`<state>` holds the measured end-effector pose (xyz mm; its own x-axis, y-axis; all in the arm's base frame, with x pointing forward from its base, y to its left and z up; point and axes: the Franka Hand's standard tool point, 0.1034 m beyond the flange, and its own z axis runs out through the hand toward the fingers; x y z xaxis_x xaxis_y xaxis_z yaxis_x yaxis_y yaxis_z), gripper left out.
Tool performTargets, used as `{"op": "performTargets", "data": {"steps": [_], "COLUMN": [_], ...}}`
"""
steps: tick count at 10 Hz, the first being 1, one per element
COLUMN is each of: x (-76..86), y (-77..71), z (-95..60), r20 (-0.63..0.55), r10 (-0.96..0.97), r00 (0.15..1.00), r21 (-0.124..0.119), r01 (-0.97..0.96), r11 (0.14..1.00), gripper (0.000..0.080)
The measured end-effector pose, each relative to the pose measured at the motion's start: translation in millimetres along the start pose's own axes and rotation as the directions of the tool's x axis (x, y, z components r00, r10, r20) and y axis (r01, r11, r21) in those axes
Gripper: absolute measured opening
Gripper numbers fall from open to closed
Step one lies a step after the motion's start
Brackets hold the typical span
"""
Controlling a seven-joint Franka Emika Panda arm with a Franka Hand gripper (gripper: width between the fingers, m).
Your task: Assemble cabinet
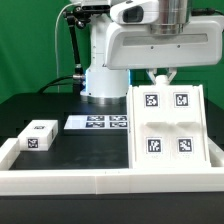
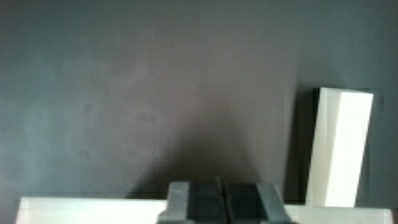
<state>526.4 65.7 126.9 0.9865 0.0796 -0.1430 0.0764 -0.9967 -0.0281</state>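
The cabinet [image 1: 167,122] is the big white box with four tagged square fronts, standing at the exterior view's right. My gripper [image 1: 160,78] hangs at the cabinet's far edge, right over it. In the wrist view the gripper [image 2: 222,203] shows two dark fingers [image 2: 185,205] pressed close together with nothing visible between them. A white band, the cabinet's edge [image 2: 80,210], runs across behind the fingers. Whether the fingertips touch the cabinet is hidden.
A small white block [image 1: 38,135] with a tag lies at the exterior view's left. The marker board [image 1: 100,122] lies in the middle, before the robot base. A long white border rail [image 1: 100,181] runs along the front. An unidentified thick white part [image 2: 342,145] shows in the wrist view.
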Motion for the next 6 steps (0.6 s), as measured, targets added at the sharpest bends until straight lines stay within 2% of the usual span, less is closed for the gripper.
{"op": "performTargets", "data": {"steps": [3, 6], "x": [7.7, 10.2], "y": [1.4, 0.7], "z": [-12.2, -4.0], "r20": [0.005, 0.007], "r10": [0.0, -0.002], "r00": [1.0, 1.0], "r21": [0.001, 0.001], "r01": [0.0, 0.002], "r11": [1.0, 1.0], "gripper": [0.0002, 0.0002]}}
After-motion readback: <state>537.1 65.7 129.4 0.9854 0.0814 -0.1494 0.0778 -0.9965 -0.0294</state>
